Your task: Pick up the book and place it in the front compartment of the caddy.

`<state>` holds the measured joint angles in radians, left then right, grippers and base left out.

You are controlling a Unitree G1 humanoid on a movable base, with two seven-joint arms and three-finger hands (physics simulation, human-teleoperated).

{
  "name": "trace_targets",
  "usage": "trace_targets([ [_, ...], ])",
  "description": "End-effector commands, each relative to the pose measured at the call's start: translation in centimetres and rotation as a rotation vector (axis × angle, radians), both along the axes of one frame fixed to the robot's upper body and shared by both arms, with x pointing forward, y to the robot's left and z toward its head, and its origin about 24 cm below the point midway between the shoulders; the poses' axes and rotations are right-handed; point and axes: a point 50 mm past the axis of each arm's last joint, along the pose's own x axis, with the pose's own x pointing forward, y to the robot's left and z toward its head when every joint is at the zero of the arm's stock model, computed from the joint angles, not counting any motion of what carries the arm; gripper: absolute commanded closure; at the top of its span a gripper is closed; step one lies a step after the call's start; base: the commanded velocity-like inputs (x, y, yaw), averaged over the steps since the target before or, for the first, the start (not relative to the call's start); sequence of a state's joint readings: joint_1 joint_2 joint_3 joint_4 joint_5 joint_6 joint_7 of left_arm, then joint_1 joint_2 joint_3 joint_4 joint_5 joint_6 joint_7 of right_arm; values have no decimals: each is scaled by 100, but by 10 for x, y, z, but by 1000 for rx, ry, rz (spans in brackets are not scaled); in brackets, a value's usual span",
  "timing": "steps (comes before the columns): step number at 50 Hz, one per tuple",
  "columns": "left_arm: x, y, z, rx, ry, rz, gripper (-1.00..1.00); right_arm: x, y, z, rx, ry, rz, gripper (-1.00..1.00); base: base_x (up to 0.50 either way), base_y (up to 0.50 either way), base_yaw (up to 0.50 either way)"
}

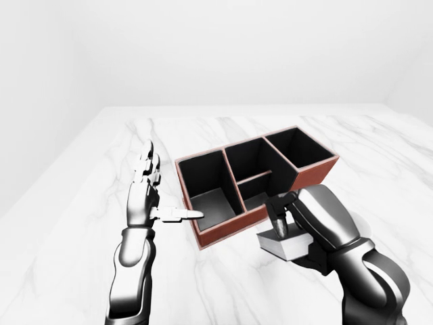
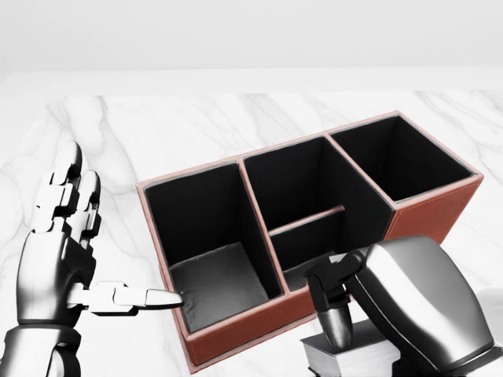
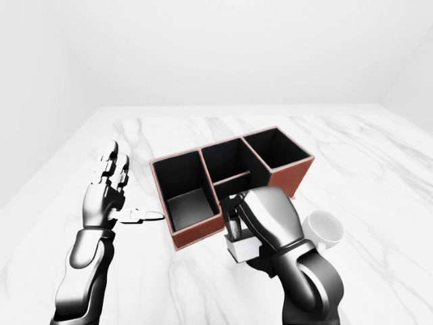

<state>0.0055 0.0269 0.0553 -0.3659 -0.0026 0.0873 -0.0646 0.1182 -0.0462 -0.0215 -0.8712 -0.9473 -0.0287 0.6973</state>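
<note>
Right fingers (image 2: 339, 326) grasping book (image 2: 346, 360) | left fingers (image 2: 67, 192) spread beside caddy (image 2: 259, 314)

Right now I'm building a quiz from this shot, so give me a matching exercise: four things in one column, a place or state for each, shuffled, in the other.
Things:
1. left hand
2. right hand
3. caddy
4. mug

States:
A. reddish-brown outside, black inside, nothing in its compartments
B. white, at the right of the right-eye view beside the right arm
C. open, fingers spread, thumb pointing at the caddy
D. closed on the book, below the caddy in the head view

Pairs: 1-C, 2-D, 3-A, 4-B
</note>
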Motion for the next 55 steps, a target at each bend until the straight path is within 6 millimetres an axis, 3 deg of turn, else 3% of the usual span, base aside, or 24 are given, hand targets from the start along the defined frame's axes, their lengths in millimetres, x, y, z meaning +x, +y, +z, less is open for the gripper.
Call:
trace_targets([
  [1, 0, 0, -1, 0, 3, 1, -100, 3, 0, 16, 5, -79, -9, 100, 0, 0, 0],
  [22, 1, 1, -1, -3, 6, 6, -100, 16, 3, 55, 22, -253, -9, 100, 0, 0, 0],
  [55, 1, 2, 1, -4, -5, 8, -100, 53, 28, 79, -14, -298, 55, 100, 0, 0, 0],
])
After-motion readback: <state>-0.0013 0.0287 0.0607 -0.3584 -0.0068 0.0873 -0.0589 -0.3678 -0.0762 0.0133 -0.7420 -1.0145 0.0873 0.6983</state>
